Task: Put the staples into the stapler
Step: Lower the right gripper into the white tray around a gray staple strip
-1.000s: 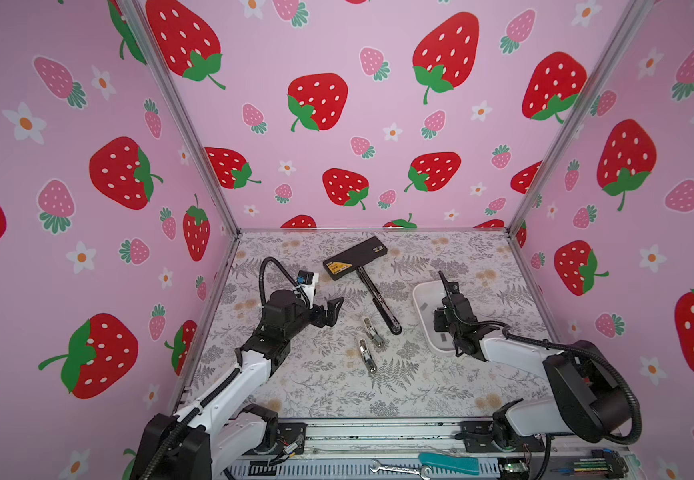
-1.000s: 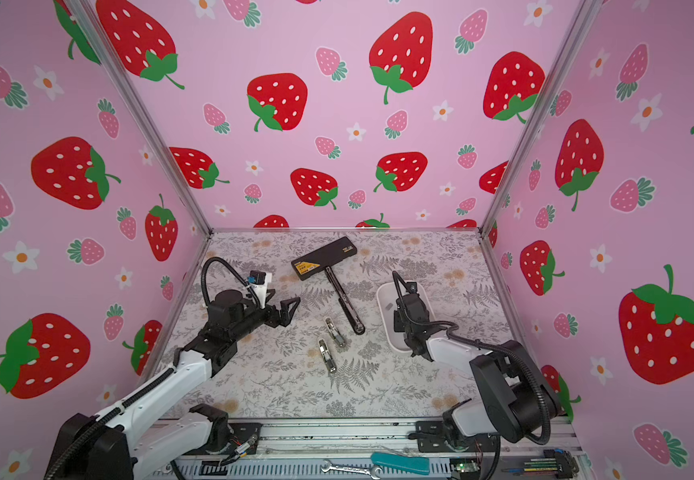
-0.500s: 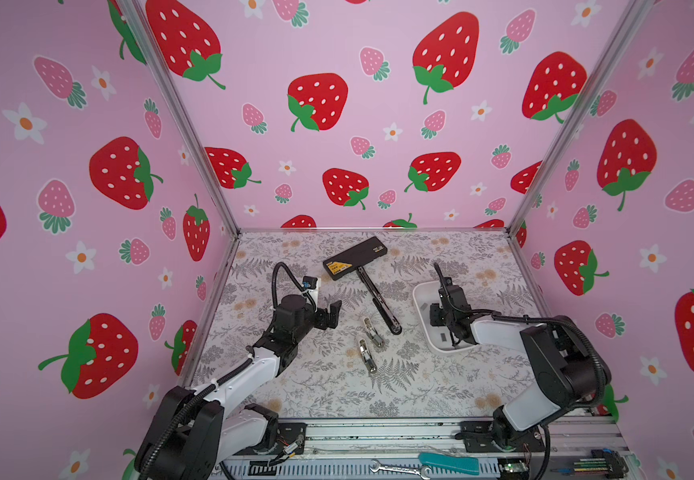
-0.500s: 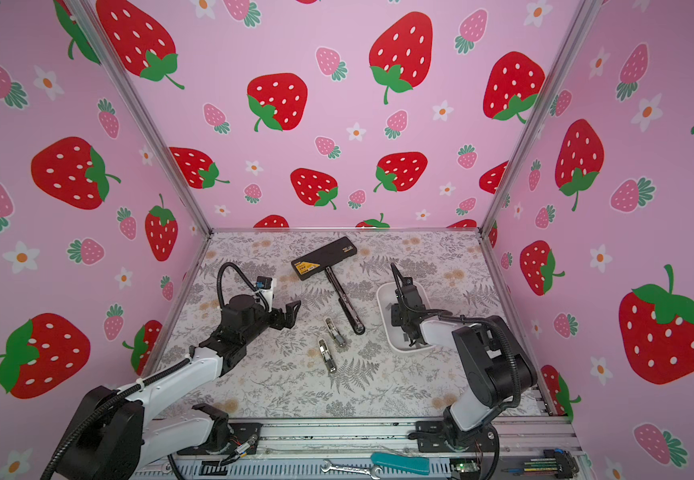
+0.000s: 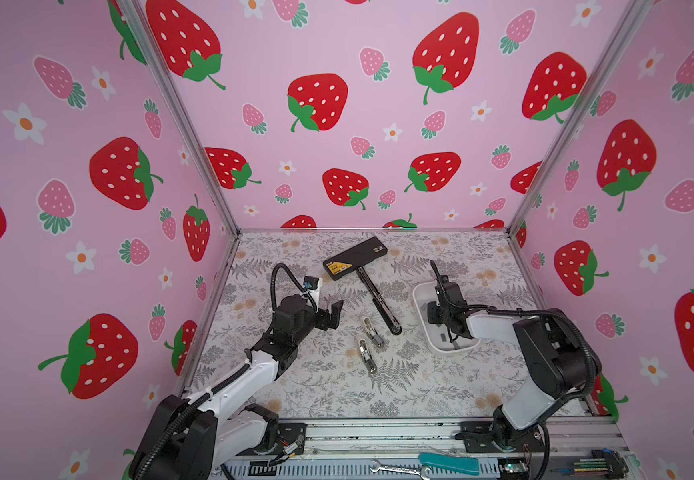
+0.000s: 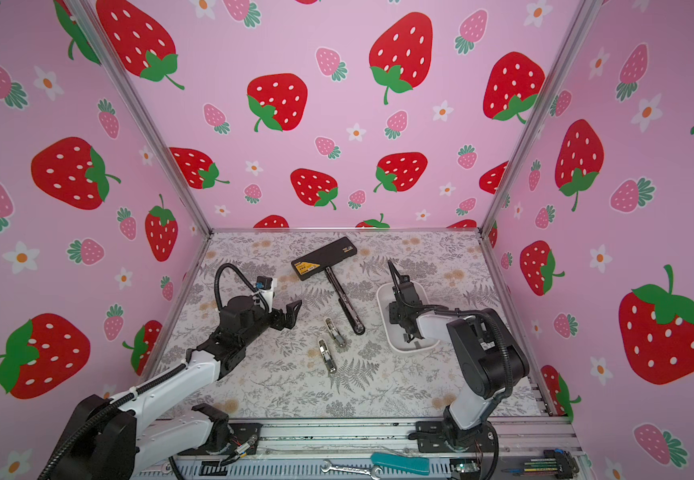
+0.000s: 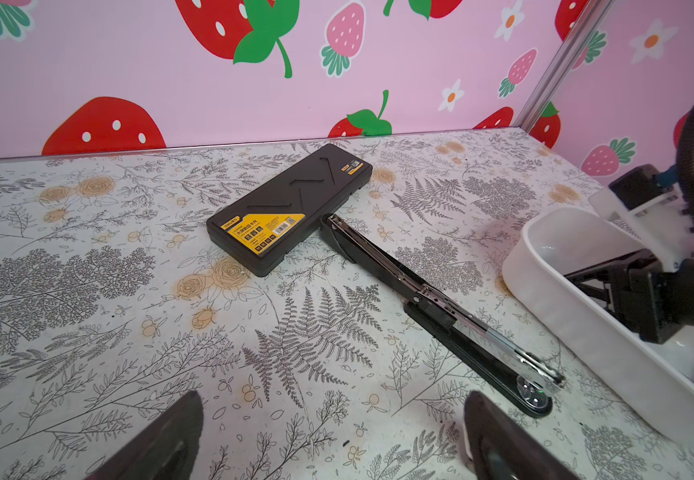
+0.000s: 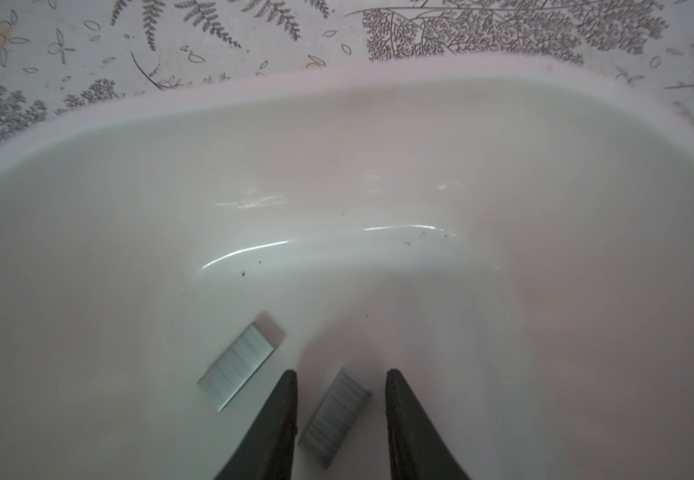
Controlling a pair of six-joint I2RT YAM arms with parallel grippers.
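The black stapler point(image 5: 378, 301) point(image 6: 345, 303) point(image 7: 440, 303) lies opened out flat on the floral table, its silver staple channel facing up. Grey staples lie in a white tray point(image 5: 420, 311) point(image 6: 382, 316) point(image 8: 378, 79). My right gripper point(image 5: 445, 332) point(image 8: 342, 374) reaches down into the tray, open, its jaws standing on either side of one staple strip point(image 8: 334, 415) with a gap on one side. A second strip point(image 8: 237, 365) lies beside the fingers. My left gripper point(image 5: 332, 311) point(image 6: 291, 313) point(image 7: 332, 401) hangs wide open and empty above the table, left of the stapler's near end.
A black case point(image 5: 355, 257) point(image 7: 291, 208) with a yellow label lies against the stapler's far end. Two small silvery metal pieces point(image 5: 372, 332) point(image 5: 366, 355) lie in the middle of the table. Pink strawberry walls close in three sides.
My right arm has folded its elbow back and its gripper has shifted slightly inside the tray, the jaws widening, then narrowing. My left arm changed posture; its gripper stayed open near the same spot.
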